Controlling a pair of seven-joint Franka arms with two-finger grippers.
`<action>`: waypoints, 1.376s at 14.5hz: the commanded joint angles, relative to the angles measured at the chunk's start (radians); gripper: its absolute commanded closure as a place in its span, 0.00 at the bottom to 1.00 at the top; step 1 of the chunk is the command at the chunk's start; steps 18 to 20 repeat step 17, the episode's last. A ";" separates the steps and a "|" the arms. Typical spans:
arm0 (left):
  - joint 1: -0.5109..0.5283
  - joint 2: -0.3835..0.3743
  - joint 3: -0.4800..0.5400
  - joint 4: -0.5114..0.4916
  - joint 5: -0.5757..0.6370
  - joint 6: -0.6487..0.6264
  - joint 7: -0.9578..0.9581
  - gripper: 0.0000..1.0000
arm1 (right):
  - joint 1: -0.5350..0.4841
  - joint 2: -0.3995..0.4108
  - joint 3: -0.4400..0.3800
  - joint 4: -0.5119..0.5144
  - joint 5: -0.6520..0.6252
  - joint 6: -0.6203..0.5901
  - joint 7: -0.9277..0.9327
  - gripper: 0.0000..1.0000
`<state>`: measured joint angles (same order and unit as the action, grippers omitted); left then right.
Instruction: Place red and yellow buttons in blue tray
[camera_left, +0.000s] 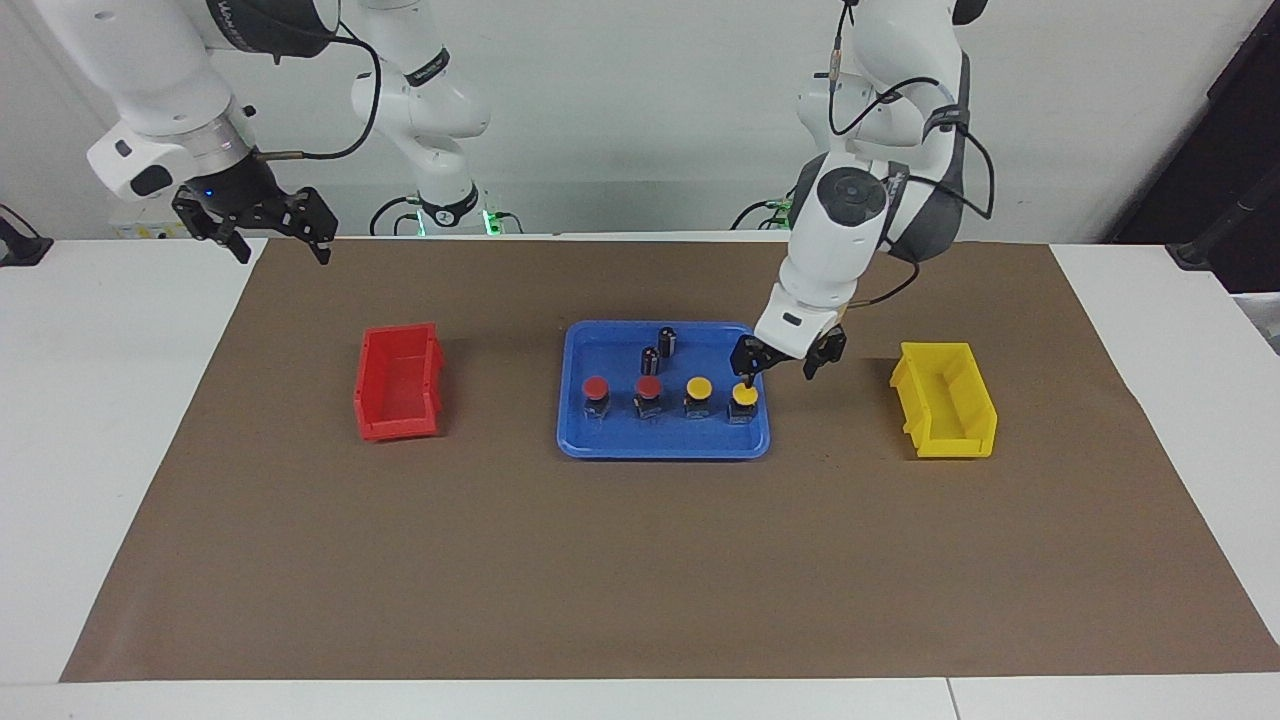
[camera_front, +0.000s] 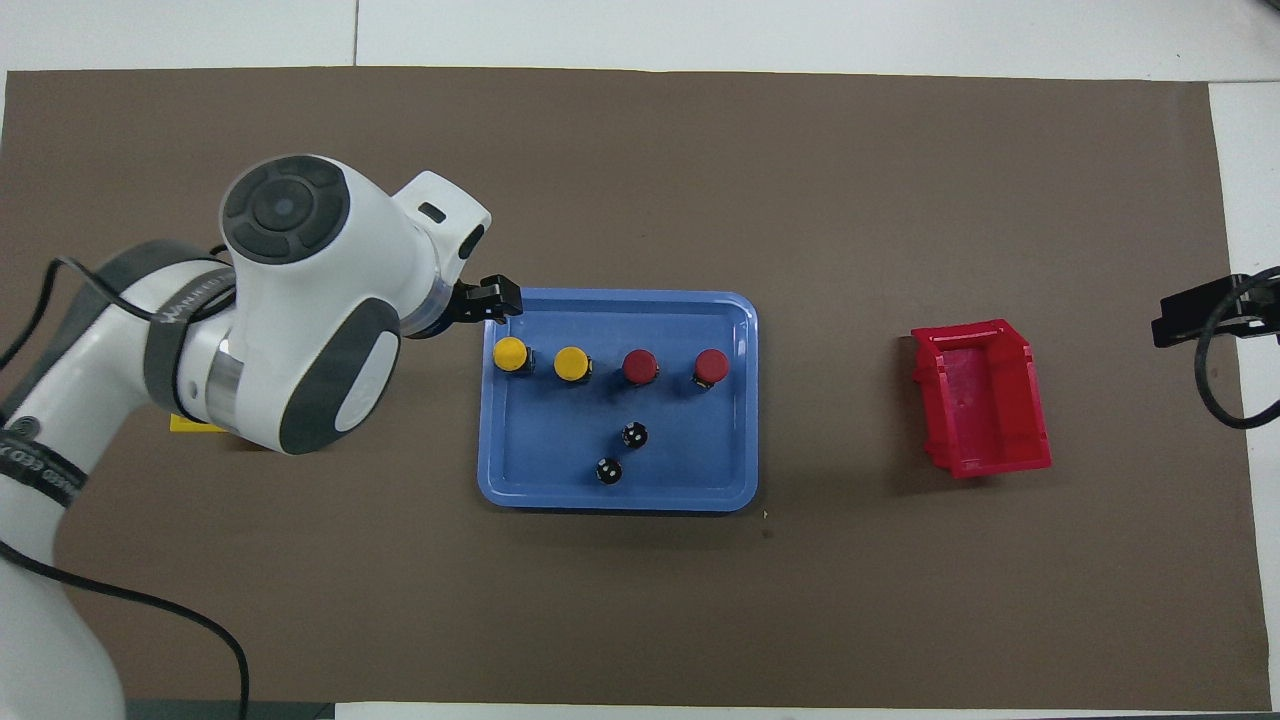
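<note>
The blue tray (camera_left: 600, 442) (camera_front: 540, 480) lies mid-table. In it stand two red buttons (camera_left: 596, 395) (camera_left: 648, 396) and two yellow buttons (camera_left: 698, 394) (camera_left: 743, 401) in a row; in the overhead view they are the yellow ones (camera_front: 511, 355) (camera_front: 571, 364) and the red ones (camera_front: 640, 367) (camera_front: 711, 367). My left gripper (camera_left: 778, 372) is open and empty, over the tray's end toward the left arm. One of its fingertips (camera_left: 745, 376) is well above the end yellow button's cap; they do not touch. My right gripper (camera_left: 280, 245) (camera_front: 1200, 315) is open, raised, waiting.
Two dark capless cylinders (camera_left: 667, 341) (camera_left: 650, 360) stand in the tray, nearer to the robots than the buttons. A small red bin (camera_left: 398, 382) (camera_front: 980, 395) sits toward the right arm's end. A small yellow bin (camera_left: 945, 400) sits toward the left arm's end. Brown mat (camera_left: 640, 560).
</note>
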<state>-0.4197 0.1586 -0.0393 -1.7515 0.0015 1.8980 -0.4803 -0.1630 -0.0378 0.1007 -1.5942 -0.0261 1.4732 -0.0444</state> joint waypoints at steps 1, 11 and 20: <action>0.083 -0.075 0.009 0.052 0.026 -0.117 0.151 0.00 | -0.006 0.010 0.007 0.017 0.012 0.001 -0.012 0.00; 0.343 -0.149 0.018 0.213 -0.020 -0.367 0.474 0.00 | -0.007 0.015 0.008 0.028 0.009 0.006 -0.005 0.00; 0.345 -0.157 0.076 0.214 -0.011 -0.404 0.548 0.00 | -0.007 0.016 0.007 0.030 0.000 0.006 -0.005 0.00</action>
